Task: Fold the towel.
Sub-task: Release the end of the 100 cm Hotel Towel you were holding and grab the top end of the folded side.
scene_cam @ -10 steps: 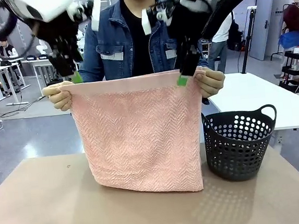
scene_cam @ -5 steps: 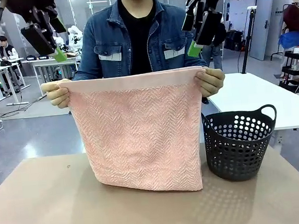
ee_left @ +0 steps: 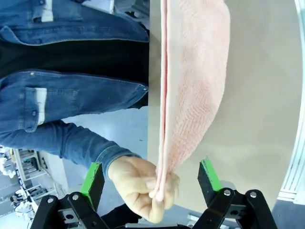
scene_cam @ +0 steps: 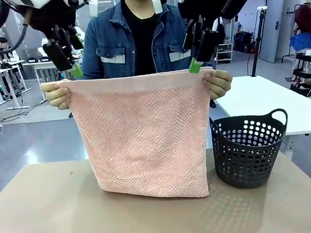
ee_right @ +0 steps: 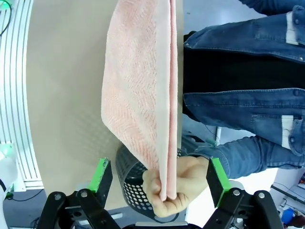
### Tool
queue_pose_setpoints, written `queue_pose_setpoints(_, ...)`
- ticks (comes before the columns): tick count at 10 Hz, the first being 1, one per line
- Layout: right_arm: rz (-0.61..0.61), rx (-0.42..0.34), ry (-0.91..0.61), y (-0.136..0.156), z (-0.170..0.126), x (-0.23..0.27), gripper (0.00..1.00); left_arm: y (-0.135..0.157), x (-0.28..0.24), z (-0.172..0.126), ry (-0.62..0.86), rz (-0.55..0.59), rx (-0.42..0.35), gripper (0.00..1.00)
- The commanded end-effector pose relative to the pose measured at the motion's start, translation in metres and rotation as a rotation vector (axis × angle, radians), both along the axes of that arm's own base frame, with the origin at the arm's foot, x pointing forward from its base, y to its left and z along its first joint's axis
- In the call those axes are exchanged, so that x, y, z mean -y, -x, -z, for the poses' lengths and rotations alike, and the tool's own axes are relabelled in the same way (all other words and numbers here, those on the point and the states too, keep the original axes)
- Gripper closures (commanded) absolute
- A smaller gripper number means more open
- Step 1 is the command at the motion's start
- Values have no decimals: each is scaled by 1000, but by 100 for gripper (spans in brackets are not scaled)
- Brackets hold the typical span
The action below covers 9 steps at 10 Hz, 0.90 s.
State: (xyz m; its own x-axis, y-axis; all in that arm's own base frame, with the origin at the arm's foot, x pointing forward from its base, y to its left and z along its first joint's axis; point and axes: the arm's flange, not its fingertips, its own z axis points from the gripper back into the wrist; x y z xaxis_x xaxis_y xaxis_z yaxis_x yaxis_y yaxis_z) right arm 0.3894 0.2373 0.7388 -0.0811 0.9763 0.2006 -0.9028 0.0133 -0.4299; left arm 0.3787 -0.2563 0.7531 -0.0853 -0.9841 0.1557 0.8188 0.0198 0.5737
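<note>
While a person's hands (scene_cam: pixel 219 82) pinch the two top corners of the towel (scene_cam: pixel 146 139) and hold it upright, its lower edge hangs above the table (scene_cam: pixel 44 219). The left gripper (scene_cam: pixel 68 64) hangs just above the towel's top left corner with the jaws wide apart, gripping nothing. The right gripper (scene_cam: pixel 199 58) is likewise above the top right corner, fully spread and empty. A dark basket (scene_cam: pixel 251 149) stands just beside the towel's right edge.

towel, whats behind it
A person in a denim jacket holds the towel up from behind. It covers the person's lower body and part of the table's far edge.
</note>
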Motion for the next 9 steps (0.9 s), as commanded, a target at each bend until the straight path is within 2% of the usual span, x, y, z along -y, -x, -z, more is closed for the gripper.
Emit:
queue_pose_setpoints(1, 1, -38, 33, -18, -1, -7, 0, -22, 8, -4, -52, -1, -38, 0)
queue_pose_setpoints(4, 24, -112, 58, -42, 19, -9, 0, -43, 12, 20, -69, 29, -100, 0)
queue_pose_setpoints(8, 69, -186, 52, -62, 51, -11, 0, -65, 15, 59, -101, -7, -191, 0)
queue_pose_setpoints(9, 75, -182, 56, -64, 55, -10, 27, -67, 14, 63, -86, -9, -181, 25)
